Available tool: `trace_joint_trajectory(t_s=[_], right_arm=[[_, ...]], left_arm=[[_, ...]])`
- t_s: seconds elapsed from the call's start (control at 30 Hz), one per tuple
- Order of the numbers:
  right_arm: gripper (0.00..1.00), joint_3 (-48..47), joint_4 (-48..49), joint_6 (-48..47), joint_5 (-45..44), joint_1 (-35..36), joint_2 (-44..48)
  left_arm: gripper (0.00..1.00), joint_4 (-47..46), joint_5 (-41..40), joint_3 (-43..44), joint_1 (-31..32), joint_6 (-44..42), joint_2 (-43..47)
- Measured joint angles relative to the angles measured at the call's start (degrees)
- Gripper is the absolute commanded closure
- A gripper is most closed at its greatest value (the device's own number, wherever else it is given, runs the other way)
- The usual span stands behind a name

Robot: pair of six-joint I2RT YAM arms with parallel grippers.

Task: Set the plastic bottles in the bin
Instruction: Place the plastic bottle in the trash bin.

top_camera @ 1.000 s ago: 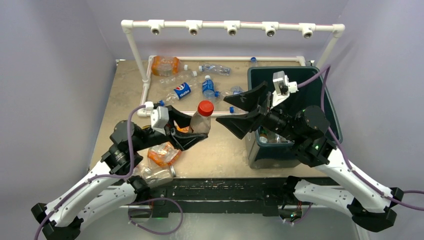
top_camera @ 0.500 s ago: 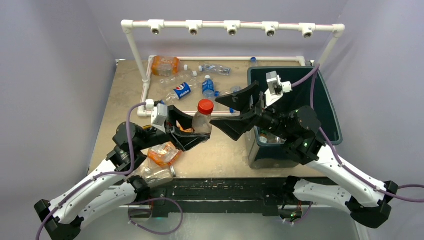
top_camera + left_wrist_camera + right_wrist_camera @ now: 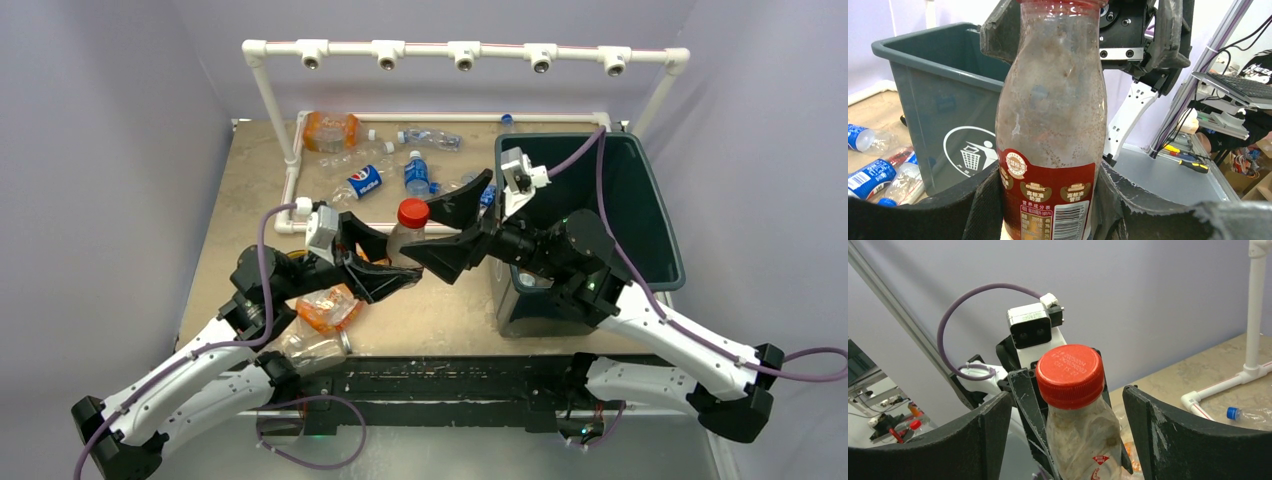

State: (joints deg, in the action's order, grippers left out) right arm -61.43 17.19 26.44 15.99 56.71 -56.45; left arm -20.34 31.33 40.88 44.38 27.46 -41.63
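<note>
Soft, even light falls from above on the table (image 3: 240, 200), bright, with only faint shadows beside the bin (image 3: 650, 200), whose inside is dark. Near the red-capped bottle (image 3: 1075, 415) both wrist views are sharp; the room behind it looks slightly blurred.

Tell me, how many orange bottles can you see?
2. One orange bottle lies far left inside the white pipe frame; a crushed orange bottle lies near the front edge by the left arm. More may hide in the bin or under the arms.
</note>
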Motion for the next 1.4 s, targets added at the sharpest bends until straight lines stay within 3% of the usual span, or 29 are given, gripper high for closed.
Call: trace_joint_trajectory(t_s=[0.23,0.73,0.9,1.1,1.4], right_arm=[[0.25,-0.5,-0.1,-0.2,-0.3,0.9,-2.3],[0.69,-2.3,-2.2,-2.0,-2.7,3.0,-5.0],[0.99,-2.3,-2.9,-2.3,-3.1,3.3,-4.8],[1.00,-2.3,-4.2,-2.6,-3.4,3.3,-4.3],[1.00,-2.2,-9.0,-4.7,-6.0,3.3,-0.4]], left_arm=[[1.00,0.3,0.0,-1.3,0.3,0.0,0.4],[0.99,3.0,-0.3,-1.4,0.7,0.4,2.3],[0.65,3.7,-0.4,-1.4,0.7,0.5,2.5],[0.37,4.7,-0.7,-1.4,0.8,0.5,2.6],[0.33,7.7,-3.2,-1.3,1.1,-1.1,4.3]])
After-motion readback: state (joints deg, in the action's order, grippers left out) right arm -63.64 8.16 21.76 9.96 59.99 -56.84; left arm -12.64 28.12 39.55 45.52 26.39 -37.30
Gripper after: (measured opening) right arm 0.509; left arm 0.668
